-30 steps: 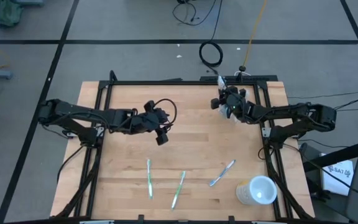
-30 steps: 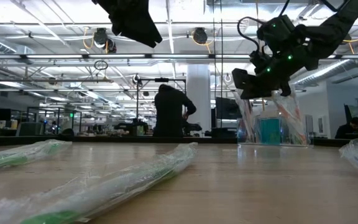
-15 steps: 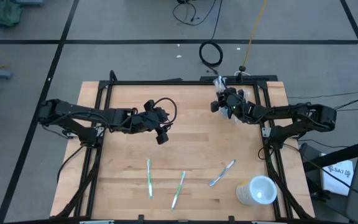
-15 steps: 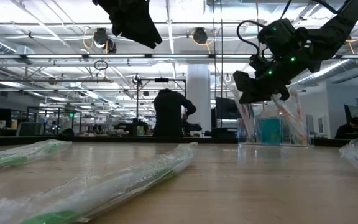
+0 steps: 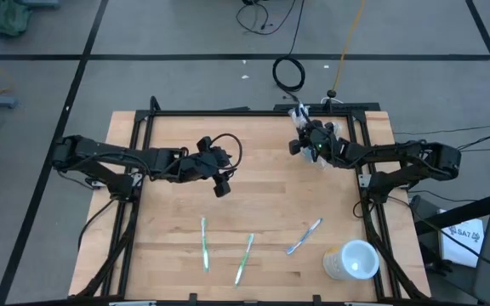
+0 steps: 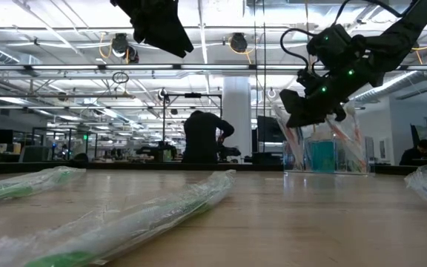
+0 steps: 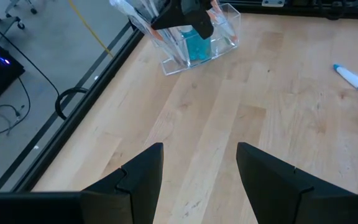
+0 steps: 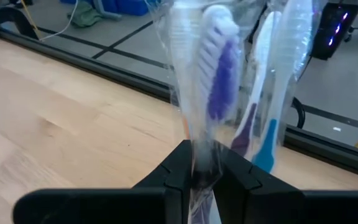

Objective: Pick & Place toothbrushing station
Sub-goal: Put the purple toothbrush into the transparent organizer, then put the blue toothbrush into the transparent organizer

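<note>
Over at the far right corner of the surface [image 5: 262, 195], the right pincer [image 8: 202, 177] is clenched on a wrapped toothbrush [image 8: 213, 74], right above the clear toothbrushing station [image 6: 325, 152] standing there. The left pincer [image 7: 197, 171] hangs released over mid-surface. Three wrapped toothbrushes [image 5: 204, 244] lie nearer, beside a whitish cup [image 5: 352, 259].

Pale matt wood table [image 5: 253, 195], clear glossy, probably plastic, toothbrush holder [image 7: 194, 43]

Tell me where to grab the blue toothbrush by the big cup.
Probably mid-handle of the blue toothbrush, straight from above, fingers across its narrow width: it lies flat and slanted, with bare table either side. The open left gripper hangs free.
</note>
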